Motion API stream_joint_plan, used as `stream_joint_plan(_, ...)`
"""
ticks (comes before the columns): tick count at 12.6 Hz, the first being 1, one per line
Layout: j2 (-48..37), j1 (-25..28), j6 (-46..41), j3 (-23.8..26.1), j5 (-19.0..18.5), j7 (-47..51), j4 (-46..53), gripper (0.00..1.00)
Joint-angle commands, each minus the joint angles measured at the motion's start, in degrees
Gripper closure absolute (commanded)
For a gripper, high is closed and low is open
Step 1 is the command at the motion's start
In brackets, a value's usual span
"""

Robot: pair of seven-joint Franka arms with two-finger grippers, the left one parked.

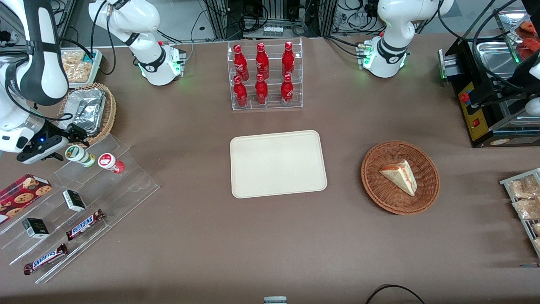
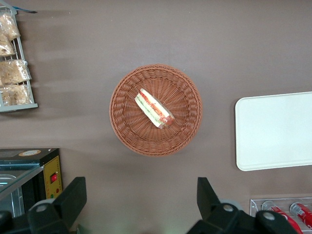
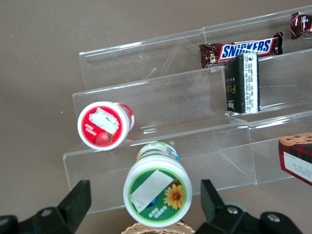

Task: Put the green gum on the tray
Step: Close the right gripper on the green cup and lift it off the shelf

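Right wrist view | hand (image 3: pixel 144 207) spread wide above green-labelled white gum bottle (image 3: pixel 155 190) (not gripping) | cream-beige rectangular tray (image 1: pixel 278 164) mid-counter, bare

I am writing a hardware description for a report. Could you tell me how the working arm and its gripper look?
The working arm has glossy white shells with dark grey joint bands and a black cable along it. A small blue light glows near its wrist. The gripper above the green gum is black, with chunky black jaws.

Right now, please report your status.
Gripper open, above green gum on acrylic shelf. Gum not lifted. Tray bare. Red-lidded bottle beside gum.
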Motion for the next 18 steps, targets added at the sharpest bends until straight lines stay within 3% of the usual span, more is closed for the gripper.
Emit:
stream_joint_plan(1,-1.18,-0.93,2.36,0.11,0.61,-1.03,-2.49,0.00)
stream_joint_plan(6,-1.09,-1.46,3.15,0.11,0.61,-1.03,-3.29,0.04)
stream_joint_plan(7,-1.09,-1.46,3.07,0.11,0.61,-2.07,-3.29,0.21)
stream_joint_plan(9,-1.00,-1.46,2.98,0.11,0.61,-4.28,-3.03,0.94)
stream_joint_plan(10,-1.00,-1.46,2.80,0.11,0.61,-4.28,-2.85,1.00)
stream_joint_plan(13,-1.53,-1.28,1.49,0.20,0.52,-4.37,-1.89,1.00)
stream_joint_plan(18,-1.71,-0.58,-15.01,0.99,0.52,-3.23,9.25,1.00)
